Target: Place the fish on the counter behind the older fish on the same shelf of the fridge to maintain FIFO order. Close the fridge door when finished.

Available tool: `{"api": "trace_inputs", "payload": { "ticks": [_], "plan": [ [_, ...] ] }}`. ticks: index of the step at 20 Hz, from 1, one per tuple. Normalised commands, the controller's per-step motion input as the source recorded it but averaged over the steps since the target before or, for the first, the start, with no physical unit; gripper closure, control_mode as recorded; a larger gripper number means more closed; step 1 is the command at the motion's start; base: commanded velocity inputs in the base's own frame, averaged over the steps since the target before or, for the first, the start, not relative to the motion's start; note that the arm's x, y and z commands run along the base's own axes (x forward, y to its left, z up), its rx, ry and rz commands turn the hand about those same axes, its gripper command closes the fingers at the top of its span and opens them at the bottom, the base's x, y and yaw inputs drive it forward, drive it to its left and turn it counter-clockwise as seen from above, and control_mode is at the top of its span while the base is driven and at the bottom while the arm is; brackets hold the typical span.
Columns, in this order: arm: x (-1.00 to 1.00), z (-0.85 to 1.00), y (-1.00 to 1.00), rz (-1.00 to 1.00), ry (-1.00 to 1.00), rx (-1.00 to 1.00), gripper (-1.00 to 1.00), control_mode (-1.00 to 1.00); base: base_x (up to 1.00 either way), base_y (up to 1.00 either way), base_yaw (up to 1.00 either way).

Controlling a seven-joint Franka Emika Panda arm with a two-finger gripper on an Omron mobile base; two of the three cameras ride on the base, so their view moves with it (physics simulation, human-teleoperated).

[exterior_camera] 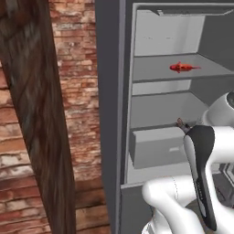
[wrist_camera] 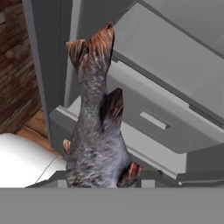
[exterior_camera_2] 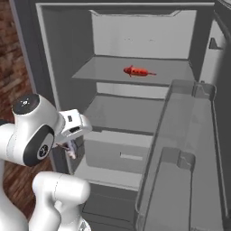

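The dark grey-brown fish (wrist_camera: 96,131) stands tail-up in front of the hand camera, with my gripper (exterior_camera_2: 70,148) shut on its body. The fingertips are hidden behind it. Its tail tip (exterior_camera: 180,122) pokes out beside the white hand, at the front of the fridge's (exterior_camera: 109,91) middle level, just above the drawer (exterior_camera: 155,148). The older fish (exterior_camera: 184,67), bright red, lies mid-shelf on the upper shelf (exterior_camera: 151,75), well above my gripper. From the right, the red fish (exterior_camera_2: 139,71) sits near the middle of that shelf (exterior_camera_2: 106,72). The fridge door (exterior_camera_2: 219,117) is swung wide open.
The door's clear bin racks (exterior_camera_2: 180,149) jut out on the right, close to the arm's path. A lower shelf (exterior_camera_2: 122,113) sits above the boxy drawer (exterior_camera_2: 122,155). Left of the fridge are a brick wall (exterior_camera: 75,68) and a dark wooden post (exterior_camera: 32,114).
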Motion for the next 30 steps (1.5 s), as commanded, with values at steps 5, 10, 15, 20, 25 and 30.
{"api": "trace_inputs", "payload": {
  "ticks": [5,10,15,20,25,30],
  "plan": [
    [0.0,0.0,0.0,0.0,0.0,0.0,1.0,1.0,1.0,-0.58,0.27],
    [0.0,0.0,0.0,0.0,0.0,0.0,1.0,1.0,1.0,-0.36,0.06],
    [1.0,0.7,-0.07,0.0,-0.06,0.02,1.0,-1.0,0.0,0.0,0.0],
    [1.0,1.0,-0.02,0.0,-0.18,0.0,1.0,-1.0,0.0,0.0,0.0],
    [0.87,0.63,-0.19,0.0,-0.29,0.0,1.0,-1.0,0.0,0.0,0.0],
    [0.98,0.34,-0.15,0.0,-0.25,0.0,1.0,-1.0,0.0,0.0,0.0]
  ]
}}
